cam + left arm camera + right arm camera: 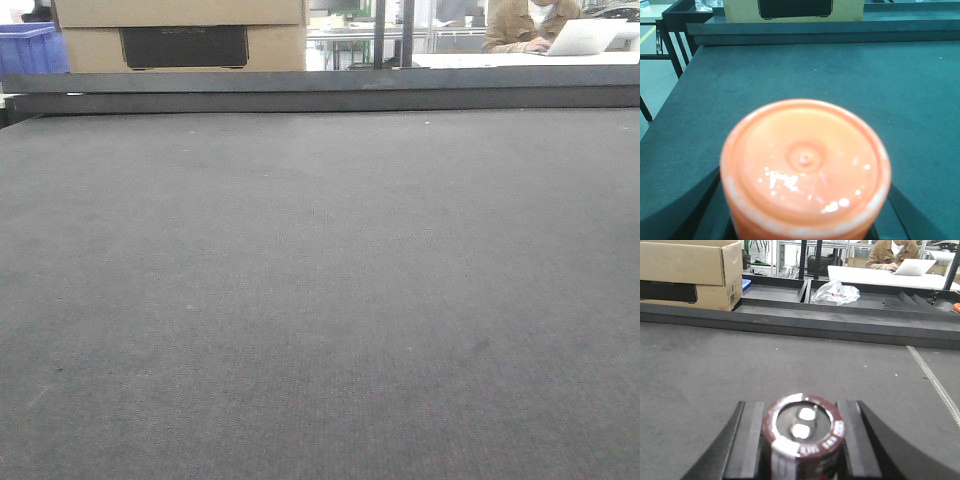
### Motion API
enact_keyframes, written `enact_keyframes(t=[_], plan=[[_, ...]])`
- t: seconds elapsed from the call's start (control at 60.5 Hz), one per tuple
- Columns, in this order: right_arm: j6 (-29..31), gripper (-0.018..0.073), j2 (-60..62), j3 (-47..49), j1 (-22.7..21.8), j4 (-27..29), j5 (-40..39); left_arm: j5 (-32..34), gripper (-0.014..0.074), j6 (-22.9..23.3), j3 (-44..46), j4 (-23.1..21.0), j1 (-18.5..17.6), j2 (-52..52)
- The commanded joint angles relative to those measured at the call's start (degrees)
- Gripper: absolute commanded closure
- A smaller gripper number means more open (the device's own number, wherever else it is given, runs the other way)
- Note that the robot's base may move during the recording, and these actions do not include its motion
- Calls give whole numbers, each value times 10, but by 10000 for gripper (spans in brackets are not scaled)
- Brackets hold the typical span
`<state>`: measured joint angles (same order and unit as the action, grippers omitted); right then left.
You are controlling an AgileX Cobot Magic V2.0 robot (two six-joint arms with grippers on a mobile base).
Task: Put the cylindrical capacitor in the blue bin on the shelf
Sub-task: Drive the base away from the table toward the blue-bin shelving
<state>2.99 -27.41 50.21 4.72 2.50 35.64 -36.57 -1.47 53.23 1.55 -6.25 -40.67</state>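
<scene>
The right gripper (800, 412) is closed on the cylindrical capacitor (804, 432), a dark, maroon-sleeved can with two silver terminals on its top face. The dark fingers (751, 440) press against opposite sides of the can, which stands upright between them. Its lower end is cut off by the frame edge. The grey felt-like tabletop (700, 370) extends ahead of it.

At the left gripper (805, 225), a round orange plastic cap (805, 160) fills the space between the two dark fingers (702, 210). The cap hides the pads, so it cannot be told whether the jaws clamp it.

Beyond the far table edge, the front view shows a brown cardboard box (180, 35). A blue plastic bin (30, 50) stands just left of it. A seated person in a tan jacket (515, 25) works at a white laptop (580, 38).
</scene>
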Motion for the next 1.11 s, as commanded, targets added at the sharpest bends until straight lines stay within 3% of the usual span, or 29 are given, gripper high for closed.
enact_keyframes(t=[0.0,1.091], plan=[[-1,721,2,5,-1,-1,-19,19,707,-1,2,-4,-4,3],[-1,721,2,5,-1,-1,-21,20,707,-1,2,-4,-4,3]])
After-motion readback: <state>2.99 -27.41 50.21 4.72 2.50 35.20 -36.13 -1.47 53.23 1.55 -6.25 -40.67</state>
